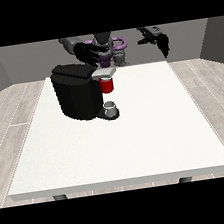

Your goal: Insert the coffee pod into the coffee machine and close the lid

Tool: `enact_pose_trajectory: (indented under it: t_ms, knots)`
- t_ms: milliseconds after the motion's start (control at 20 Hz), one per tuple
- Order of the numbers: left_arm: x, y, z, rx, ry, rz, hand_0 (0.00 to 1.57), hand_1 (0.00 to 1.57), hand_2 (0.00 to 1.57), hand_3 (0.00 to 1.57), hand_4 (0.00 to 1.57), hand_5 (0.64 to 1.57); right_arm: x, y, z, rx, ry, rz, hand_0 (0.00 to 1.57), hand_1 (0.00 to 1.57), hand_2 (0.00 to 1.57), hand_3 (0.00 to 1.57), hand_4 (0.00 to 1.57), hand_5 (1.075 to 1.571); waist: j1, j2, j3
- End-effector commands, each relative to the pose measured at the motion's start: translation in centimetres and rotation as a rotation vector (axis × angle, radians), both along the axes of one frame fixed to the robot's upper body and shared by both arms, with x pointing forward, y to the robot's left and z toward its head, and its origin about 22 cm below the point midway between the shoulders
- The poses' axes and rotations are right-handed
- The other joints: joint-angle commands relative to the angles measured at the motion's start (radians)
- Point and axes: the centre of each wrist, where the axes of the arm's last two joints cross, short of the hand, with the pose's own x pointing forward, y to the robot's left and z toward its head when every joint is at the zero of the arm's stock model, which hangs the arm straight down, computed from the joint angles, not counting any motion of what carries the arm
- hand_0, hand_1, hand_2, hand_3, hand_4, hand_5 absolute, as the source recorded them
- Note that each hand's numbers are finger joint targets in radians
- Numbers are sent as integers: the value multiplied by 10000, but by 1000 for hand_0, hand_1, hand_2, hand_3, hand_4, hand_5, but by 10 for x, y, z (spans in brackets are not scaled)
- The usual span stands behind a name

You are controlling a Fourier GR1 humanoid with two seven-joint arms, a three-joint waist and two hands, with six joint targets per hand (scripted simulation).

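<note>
— Now, where do we find the pod (107, 85)?

— Seated in the machine (78, 91); lid (104, 73) looks down; hand at the view's left (88, 53) hovers splayed above it; hand at the view's right (162, 42) idles, fingers relaxed.

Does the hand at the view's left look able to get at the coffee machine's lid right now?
Probably yes: that hand hangs just behind the lid, with nothing visible between them.

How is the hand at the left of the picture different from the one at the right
The hand at the view's left reaches over the coffee machine, by its grey lid; the hand at the view's right hangs apart from it, above the table's far edge. The first spreads its fingers; the second points downward. Both are black and hold nothing.
</note>
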Motion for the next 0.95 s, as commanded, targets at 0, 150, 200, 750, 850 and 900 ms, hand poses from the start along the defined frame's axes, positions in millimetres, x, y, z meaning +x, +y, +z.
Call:
enact_pose_trajectory:
  t_ms: [0,150,200,750,850,900]
  knots:
    - [9,23,1,-307,7,432,0,0,0,0,121,1571,-1,22,10,-302,-226,501,0,0,0,0,141,1571,-369,155,0]
    - [-2,-27,8,36,266,-582,0,0,0,0,167,1571,10,6,10,-157,77,-219,0,0,0,0,116,1571,401,-223,5]
    - [-3,-4,-4,-139,-208,-245,0,0,0,0,154,1571,7,14,10,-165,-405,-24,0,0,0,0,73,1571,170,149,2]
    - [-18,-7,-31,-324,544,160,0,0,0,0,205,1571,-50,34,-59,2281,540,1472,0,0,0,0,286,1571,-924,-1585,6]
    - [-32,-8,-55,-514,133,575,0,0,0,0,192,1571,-69,32,-82,2454,771,1089,0,0,0,0,251,1571,-1250,-1420,1]
    - [-26,2,-47,-386,221,657,0,0,0,0,192,1571,-84,30,-100,2660,1103,956,0,0,0,0,157,1571,-1349,-1497,3]
